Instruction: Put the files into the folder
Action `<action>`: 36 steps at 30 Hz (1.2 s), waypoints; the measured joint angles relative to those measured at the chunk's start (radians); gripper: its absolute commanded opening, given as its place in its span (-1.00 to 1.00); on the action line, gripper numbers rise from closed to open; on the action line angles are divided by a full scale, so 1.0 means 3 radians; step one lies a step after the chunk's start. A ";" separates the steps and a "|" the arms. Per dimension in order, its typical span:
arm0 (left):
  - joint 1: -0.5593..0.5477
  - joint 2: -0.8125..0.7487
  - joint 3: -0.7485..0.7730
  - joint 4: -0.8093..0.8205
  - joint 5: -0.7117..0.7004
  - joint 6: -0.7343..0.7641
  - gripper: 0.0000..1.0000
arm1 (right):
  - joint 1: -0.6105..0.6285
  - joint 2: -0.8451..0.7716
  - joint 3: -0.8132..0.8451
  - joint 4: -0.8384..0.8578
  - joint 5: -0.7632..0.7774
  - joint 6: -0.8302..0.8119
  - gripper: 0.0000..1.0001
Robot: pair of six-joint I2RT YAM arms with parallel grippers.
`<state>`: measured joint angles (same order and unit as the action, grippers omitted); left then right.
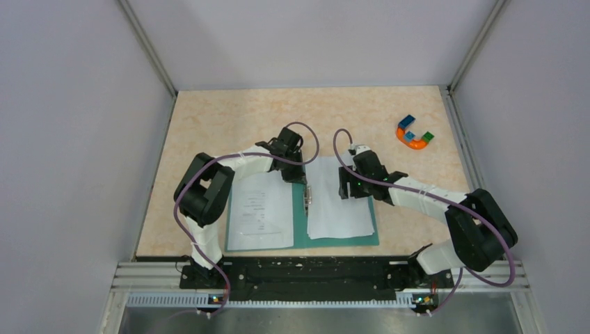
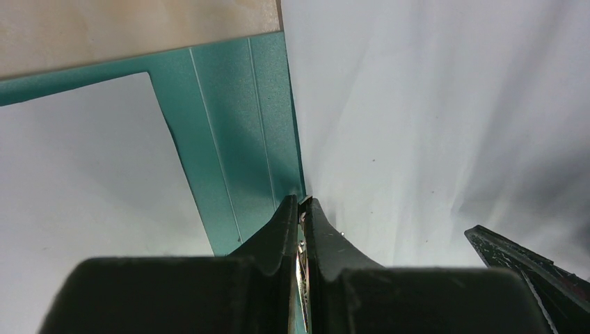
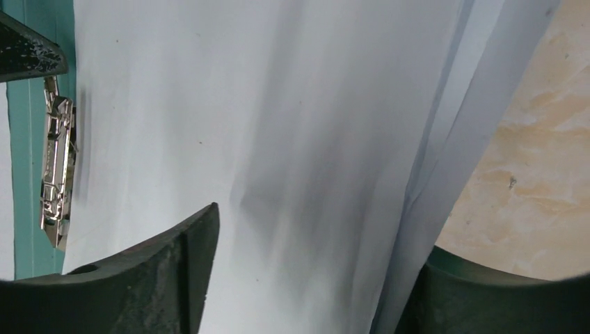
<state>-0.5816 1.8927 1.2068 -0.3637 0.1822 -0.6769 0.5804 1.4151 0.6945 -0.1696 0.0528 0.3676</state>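
The teal folder (image 1: 300, 235) lies open on the table. A printed white sheet (image 1: 259, 212) rests on its left cover and a nearly blank sheet (image 1: 339, 209) on its right half. My left gripper (image 1: 300, 177) is shut on the metal clip (image 3: 56, 174) at the spine; in the left wrist view the left gripper (image 2: 300, 203) pinches metal between its tips, with teal folder (image 2: 236, 125) and the blank sheet (image 2: 417, 125) beyond. My right gripper (image 1: 351, 186) is at the blank sheet's upper part; in its own view the right gripper (image 3: 320, 240) stands open around the paper's edge, one finger under the sheet.
A multicoloured horseshoe toy (image 1: 415, 133) lies at the table's back right. Grey walls enclose the beige table (image 1: 229, 118) on three sides. A black rail (image 1: 306, 270) runs along the near edge between the arm bases.
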 measured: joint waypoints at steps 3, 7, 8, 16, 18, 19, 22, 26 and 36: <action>0.0008 0.0001 0.0010 -0.0024 0.0008 0.0036 -1.00 | -0.0011 -0.0001 0.0001 -0.0018 0.0005 0.0006 0.66; 0.0024 0.0005 0.0033 -0.0065 0.0027 0.0107 -1.00 | -0.0103 -0.0001 0.0000 -0.0022 -0.0048 0.0023 0.79; 0.0027 0.0006 0.0039 -0.0076 0.0032 0.0125 -1.00 | -0.0144 -0.0001 -0.0001 -0.0020 -0.0072 0.0039 0.81; 0.0039 0.0029 0.0060 -0.0100 0.0084 0.0174 -1.00 | -0.0393 -0.0001 -0.0003 -0.0047 -0.0127 0.0182 0.91; 0.0042 0.0033 0.0061 -0.0099 0.0100 0.0177 -1.00 | -0.0432 -0.0001 -0.0003 -0.0058 -0.0137 0.0220 0.91; 0.0045 0.0034 0.0061 -0.0100 0.0107 0.0179 -1.00 | -0.0465 0.0000 -0.0003 -0.0061 -0.0144 0.0242 0.91; 0.0046 0.0034 0.0062 -0.0100 0.0117 0.0198 -1.00 | -0.0600 0.0003 -0.0003 -0.0053 -0.0151 0.0319 0.93; 0.0046 0.0048 0.0078 -0.0104 0.0135 0.0229 -1.00 | -0.0758 0.0103 0.0041 0.0010 -0.0155 0.0389 0.93; 0.0048 0.0050 0.0090 -0.0113 0.0161 0.0273 -1.00 | -0.0849 0.0631 0.0490 0.0200 -0.0159 0.0468 0.93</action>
<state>-0.5671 1.9076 1.2339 -0.3977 0.2306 -0.5949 0.3256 1.6043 0.8413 -0.1097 0.0051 0.5079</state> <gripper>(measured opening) 0.081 0.964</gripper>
